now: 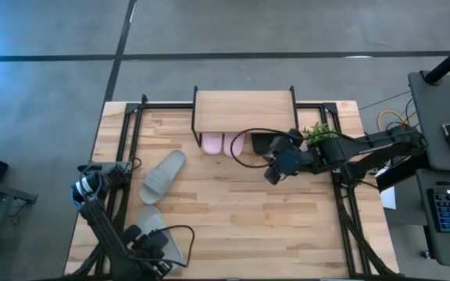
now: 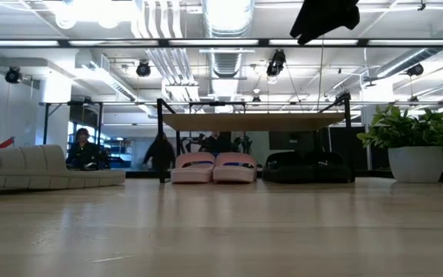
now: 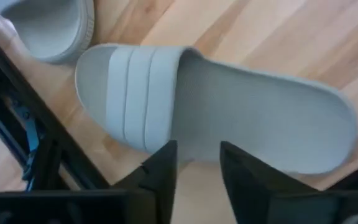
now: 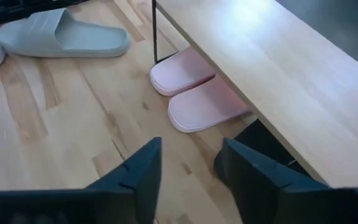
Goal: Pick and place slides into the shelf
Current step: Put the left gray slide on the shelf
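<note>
Slides first: in the high view the pale pink pair (image 1: 223, 144) sits under the shelf (image 1: 243, 112) at upper centre, a black slide (image 1: 261, 143) beside it to the right. One grey-green slide (image 1: 162, 176) lies left of centre on the desk (image 1: 233, 226), the other grey-green slide (image 1: 156, 226) at lower left, under my left gripper (image 1: 156, 247). My right gripper (image 1: 272, 173) hangs just below and right of the shelf's front edge, beside a small green plant (image 1: 319, 133).

Low view: pink pair at centre under the shelf's plank, black slides (image 2: 308, 167) to its right, a white potted plant at far right. A grey-green slide shows at the far left. A person sits in the room beyond.

Left wrist view: my fingers (image 3: 160, 171) stand apart, released, at the near edge of the grey-green slide's footbed; I cannot tell whether they touch it.

Right wrist view: my fingers (image 4: 138, 174) are spread and hold nothing, above bare desk, the pink pair ahead under the plank.
</note>
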### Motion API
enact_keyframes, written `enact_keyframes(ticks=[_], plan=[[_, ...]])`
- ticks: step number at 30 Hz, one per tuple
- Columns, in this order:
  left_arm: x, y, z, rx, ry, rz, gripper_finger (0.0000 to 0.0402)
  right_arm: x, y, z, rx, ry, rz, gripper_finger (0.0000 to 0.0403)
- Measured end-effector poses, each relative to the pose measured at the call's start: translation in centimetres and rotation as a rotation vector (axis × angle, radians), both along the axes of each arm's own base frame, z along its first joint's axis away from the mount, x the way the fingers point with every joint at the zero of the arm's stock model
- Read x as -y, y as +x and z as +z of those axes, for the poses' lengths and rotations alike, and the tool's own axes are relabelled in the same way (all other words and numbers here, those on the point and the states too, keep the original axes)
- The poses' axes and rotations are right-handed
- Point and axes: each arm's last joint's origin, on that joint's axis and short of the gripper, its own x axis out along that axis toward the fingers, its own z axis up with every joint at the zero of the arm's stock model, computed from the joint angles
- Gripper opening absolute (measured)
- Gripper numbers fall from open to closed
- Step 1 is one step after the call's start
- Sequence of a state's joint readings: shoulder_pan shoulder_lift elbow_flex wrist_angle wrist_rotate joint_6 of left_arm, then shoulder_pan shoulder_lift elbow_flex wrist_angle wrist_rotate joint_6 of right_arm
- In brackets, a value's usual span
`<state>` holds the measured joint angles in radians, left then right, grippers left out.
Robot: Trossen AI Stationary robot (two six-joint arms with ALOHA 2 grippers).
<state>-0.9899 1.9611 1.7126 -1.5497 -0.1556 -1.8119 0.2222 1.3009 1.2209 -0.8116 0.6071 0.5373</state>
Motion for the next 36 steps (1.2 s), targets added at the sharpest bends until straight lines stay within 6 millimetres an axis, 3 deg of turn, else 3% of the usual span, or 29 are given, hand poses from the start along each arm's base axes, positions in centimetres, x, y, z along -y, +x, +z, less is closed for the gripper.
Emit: enact_keyframes(ticks=[6,17,32,36], plan=[[0.8,-0.3,-1.7,0.046,0.081,0.022,0.0159,-0.2,0.7,-0.9,-0.036,-0.008,0.0,0.021],[1.6,-1.3,-3.7,0.044,0.165,-0.03,0.0164,-0.4,2.0,-3.4,-0.122,-0.046,-0.016,0.0215],[-2.1,-2.2,-7.5,-0.076,0.311,0.061,0.0164,-0.3,1.5,-5.8,-0.143,-0.037,-0.049,0.0215],[-2.4,-2.2,-8.6,-0.075,0.292,0.07,0.0146,-0.2,1.5,-5.8,-0.138,-0.031,-0.058,0.0215]])
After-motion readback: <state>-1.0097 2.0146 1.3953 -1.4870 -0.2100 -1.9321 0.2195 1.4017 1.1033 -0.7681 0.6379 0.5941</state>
